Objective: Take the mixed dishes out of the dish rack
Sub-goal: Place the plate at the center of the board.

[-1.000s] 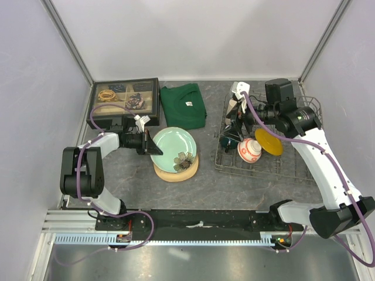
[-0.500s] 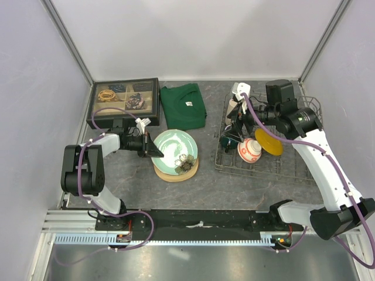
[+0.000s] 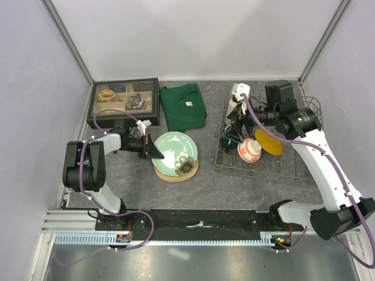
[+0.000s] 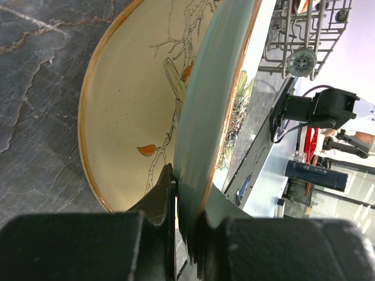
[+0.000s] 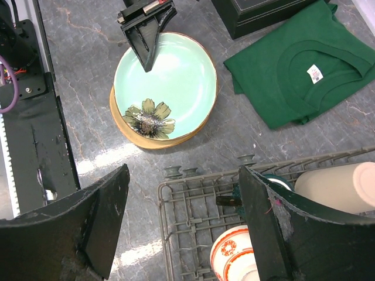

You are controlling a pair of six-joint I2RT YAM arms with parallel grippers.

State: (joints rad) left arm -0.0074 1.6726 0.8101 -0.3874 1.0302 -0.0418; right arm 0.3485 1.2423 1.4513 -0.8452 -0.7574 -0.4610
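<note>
Left pincer (image 3: 153, 151) grasping rim of pale green floral plate (image 3: 176, 149), tilted on cream plate (image 3: 171, 176); right pincer (image 5: 183, 175) released, above dish rack (image 3: 281, 167).

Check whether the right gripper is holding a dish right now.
No, the right gripper hangs open over the dish rack with nothing in it.

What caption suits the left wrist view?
Left pincer clamps the tilted pale green floral plate above the cream plate.

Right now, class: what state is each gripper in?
Left gripper: closed on the pale green floral plate.
Right gripper: open, holding nothing.
</note>
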